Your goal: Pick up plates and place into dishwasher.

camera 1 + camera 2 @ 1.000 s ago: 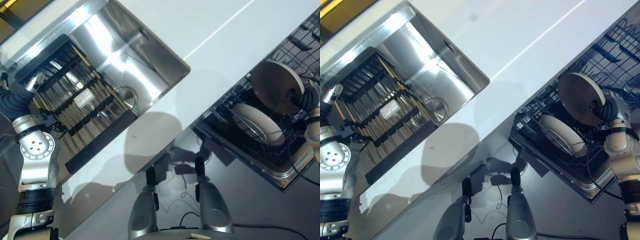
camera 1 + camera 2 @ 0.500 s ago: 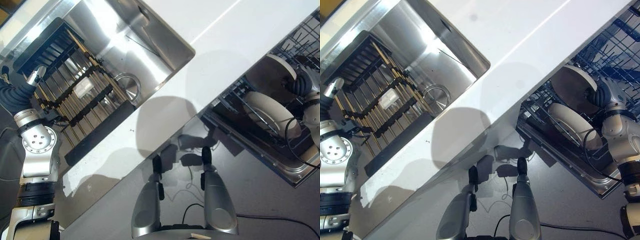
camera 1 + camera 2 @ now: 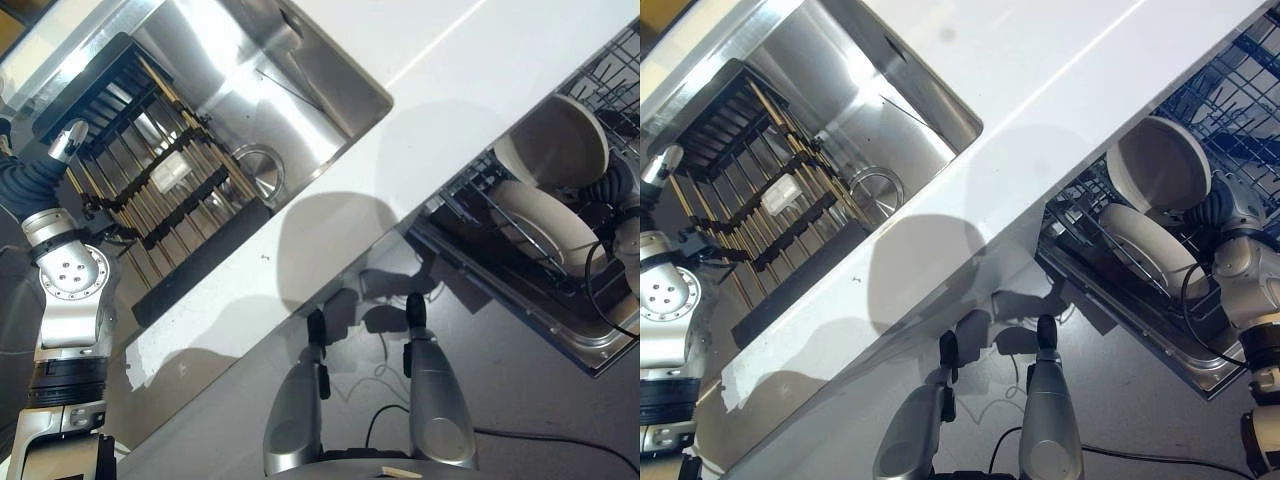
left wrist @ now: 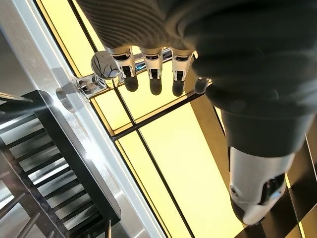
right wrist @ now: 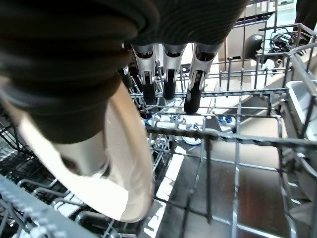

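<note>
sink [image 3: 300, 75]: steel basin set in white bench [image 3: 450, 90] | dish rack [image 3: 150, 190]: black, gold rods, inside sink | floor [image 3: 520, 400]: dark grey

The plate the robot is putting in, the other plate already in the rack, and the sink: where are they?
held plate [image 3: 1160, 163], right eye view, its round face
racked plate [image 3: 1145, 250], right eye view, its face
sink [image 3: 225, 75], left eye view, its steel wall

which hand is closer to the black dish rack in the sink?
Left. The left hand hovers right at the far corner of the black dish rack in the sink. The right hand is across the counter at the dishwasher rack, by a plate.
</note>
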### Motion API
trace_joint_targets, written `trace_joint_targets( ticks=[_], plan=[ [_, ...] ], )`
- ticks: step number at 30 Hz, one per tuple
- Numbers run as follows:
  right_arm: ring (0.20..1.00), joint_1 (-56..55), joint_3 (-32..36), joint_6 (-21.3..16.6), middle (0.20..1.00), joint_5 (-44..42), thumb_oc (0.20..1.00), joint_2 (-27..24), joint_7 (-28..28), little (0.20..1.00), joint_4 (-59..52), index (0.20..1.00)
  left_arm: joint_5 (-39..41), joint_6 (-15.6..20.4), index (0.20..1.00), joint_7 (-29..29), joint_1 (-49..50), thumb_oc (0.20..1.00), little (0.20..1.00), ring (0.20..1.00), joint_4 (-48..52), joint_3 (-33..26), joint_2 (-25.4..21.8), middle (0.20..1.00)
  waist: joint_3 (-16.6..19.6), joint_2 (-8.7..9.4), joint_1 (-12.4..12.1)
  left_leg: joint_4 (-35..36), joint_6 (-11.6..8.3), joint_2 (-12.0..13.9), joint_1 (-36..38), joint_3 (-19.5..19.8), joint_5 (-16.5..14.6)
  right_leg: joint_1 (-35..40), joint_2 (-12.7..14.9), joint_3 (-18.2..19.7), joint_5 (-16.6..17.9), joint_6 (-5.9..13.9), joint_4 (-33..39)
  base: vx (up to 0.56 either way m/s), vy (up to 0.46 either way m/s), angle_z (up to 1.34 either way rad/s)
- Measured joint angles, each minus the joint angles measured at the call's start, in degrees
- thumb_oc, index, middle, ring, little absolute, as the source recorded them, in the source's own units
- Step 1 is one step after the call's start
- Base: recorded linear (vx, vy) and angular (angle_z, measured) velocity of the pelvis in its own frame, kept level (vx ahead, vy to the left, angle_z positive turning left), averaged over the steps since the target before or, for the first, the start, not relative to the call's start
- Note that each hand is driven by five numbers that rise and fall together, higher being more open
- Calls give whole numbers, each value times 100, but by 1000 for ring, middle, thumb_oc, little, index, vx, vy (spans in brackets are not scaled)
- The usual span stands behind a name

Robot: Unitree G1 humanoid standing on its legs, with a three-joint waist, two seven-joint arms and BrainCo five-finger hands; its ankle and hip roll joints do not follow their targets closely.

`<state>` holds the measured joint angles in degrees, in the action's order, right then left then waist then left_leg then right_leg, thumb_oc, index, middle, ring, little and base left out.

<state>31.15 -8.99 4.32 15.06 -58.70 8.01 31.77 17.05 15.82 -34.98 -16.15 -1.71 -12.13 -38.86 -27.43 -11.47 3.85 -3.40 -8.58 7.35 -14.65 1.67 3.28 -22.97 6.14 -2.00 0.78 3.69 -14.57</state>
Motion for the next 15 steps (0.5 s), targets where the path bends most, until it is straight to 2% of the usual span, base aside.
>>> trace_joint_targets(
  ticks=[9, 15],
  plan=[
    [1000, -145, 61, 34, 1000, -53, 1000, 84, 1, 1000, -137, 1000, 4, -25, 1000, 126, 26, 1000, 1000, 1000, -8, 40, 7, 1000, 3, -5, -6, 24, 16, 11, 201, -25, 14, 256, 7, -50, -9, 16, 88, 3, 5, 2],
    [1000, -455, 696, 80, 1000, -236, 1000, 172, 304, 1000, -485, 1000, 6, -28, 1000, 178, 48, 1000, 1000, 1000, -9, 40, 14, 1000, 7, -9, 27, 41, 17, 14, 242, -34, 16, 301, 8, -51, 0, 10, 93, 10, 19, 0]
  ],
)
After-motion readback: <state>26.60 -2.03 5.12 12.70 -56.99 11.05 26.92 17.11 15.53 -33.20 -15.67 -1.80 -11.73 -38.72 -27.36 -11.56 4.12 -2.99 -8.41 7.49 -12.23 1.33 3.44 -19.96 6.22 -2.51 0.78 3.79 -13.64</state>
